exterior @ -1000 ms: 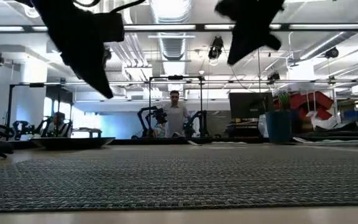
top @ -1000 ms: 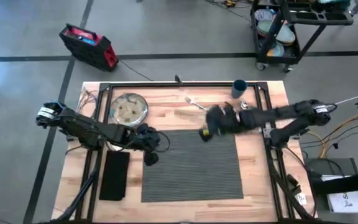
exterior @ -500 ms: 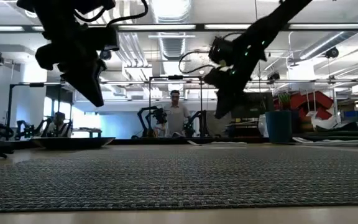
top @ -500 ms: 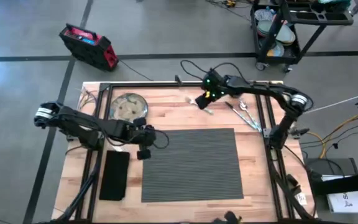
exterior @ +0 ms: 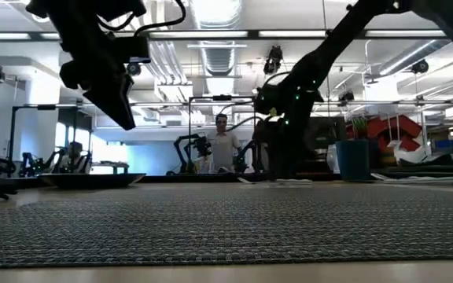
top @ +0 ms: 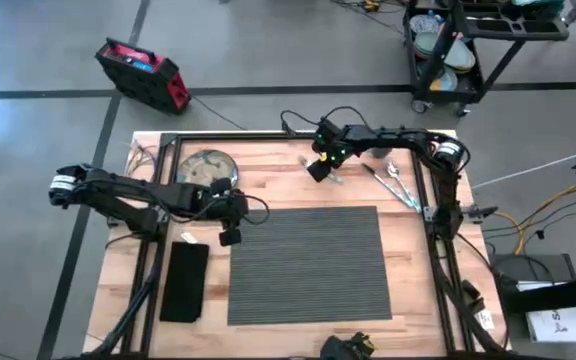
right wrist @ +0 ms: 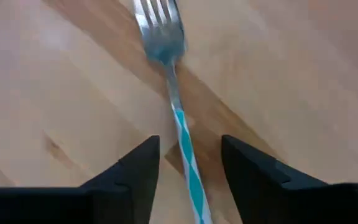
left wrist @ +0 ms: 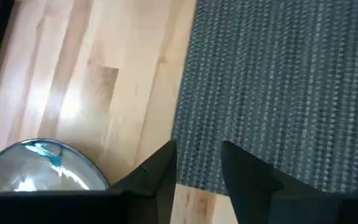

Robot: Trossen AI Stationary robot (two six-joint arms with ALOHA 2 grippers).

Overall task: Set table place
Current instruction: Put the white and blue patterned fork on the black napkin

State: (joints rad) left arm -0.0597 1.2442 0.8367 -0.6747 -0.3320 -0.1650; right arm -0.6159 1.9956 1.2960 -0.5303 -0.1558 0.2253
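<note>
The right gripper [top: 317,168] has swung up from the placemat [top: 308,265] to the fork [right wrist: 173,93] at the top middle, jaws open around it, so a grab looks next, while the left gripper [top: 230,236] waits open by the mat's upper left corner.

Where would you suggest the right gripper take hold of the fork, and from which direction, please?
Grip the fork on its slim striped handle, just behind the tines, coming straight down from above. It lies flat on the table, and the right gripper already hangs open with a finger on each side of the handle.
</note>
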